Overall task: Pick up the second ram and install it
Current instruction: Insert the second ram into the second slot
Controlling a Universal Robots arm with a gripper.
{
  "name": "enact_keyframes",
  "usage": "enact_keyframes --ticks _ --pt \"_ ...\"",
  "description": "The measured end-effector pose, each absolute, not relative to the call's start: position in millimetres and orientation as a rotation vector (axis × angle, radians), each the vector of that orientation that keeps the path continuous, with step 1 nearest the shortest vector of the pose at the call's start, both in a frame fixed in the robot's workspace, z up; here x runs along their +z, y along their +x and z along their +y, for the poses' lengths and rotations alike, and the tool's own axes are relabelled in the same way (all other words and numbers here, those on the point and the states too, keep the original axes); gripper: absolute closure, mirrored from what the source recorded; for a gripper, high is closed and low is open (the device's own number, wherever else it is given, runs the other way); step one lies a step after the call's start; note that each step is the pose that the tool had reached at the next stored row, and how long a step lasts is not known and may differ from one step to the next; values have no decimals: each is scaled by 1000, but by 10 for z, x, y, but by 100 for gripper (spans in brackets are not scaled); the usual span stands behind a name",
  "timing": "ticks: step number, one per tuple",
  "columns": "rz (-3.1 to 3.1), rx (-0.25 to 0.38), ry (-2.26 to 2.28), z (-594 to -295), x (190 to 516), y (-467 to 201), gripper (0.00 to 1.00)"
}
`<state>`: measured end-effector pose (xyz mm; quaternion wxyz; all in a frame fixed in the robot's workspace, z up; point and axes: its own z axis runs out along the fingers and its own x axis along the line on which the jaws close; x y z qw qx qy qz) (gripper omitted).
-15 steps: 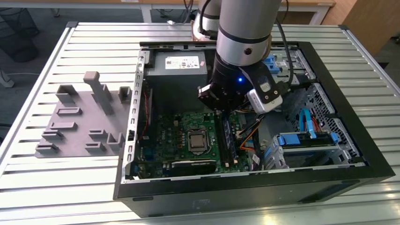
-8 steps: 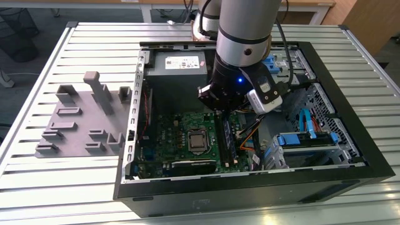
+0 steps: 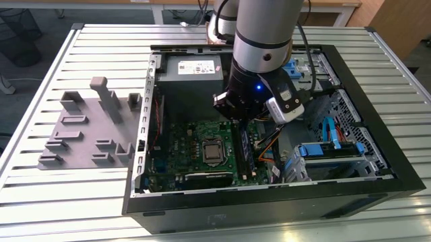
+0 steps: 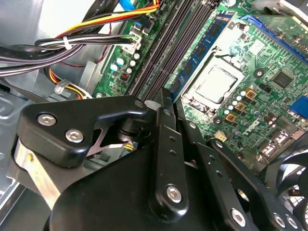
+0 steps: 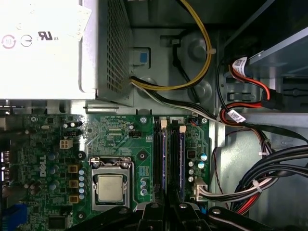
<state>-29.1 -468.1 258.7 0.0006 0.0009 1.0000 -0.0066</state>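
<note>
Pincer (image 5: pixel 166 208) above seated second ram (image 5: pixel 181 161)

1. second ram (image 5: pixel 181 163): long narrow blue circuit-board stick, black chips in a row along it.
2. Pose: standing on edge in a motherboard memory slot, beside the CPU socket, parallel to another stick in the neighbouring slot.
3. In the second wrist view (image 4: pixel 199 50) it runs diagonally beside the black slots; in the exterior view (image 3: pixel 244 151) it sits upright in the open case.

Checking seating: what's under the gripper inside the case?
Under the gripper, two blue RAM sticks stand in the motherboard slots beside the CPU socket. Their near ends are covered.
</note>
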Motion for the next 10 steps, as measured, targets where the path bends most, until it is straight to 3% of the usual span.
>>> enact_keyframes --ticks 10 --pt "3143 -21 3 -4728 2527 -282 86"
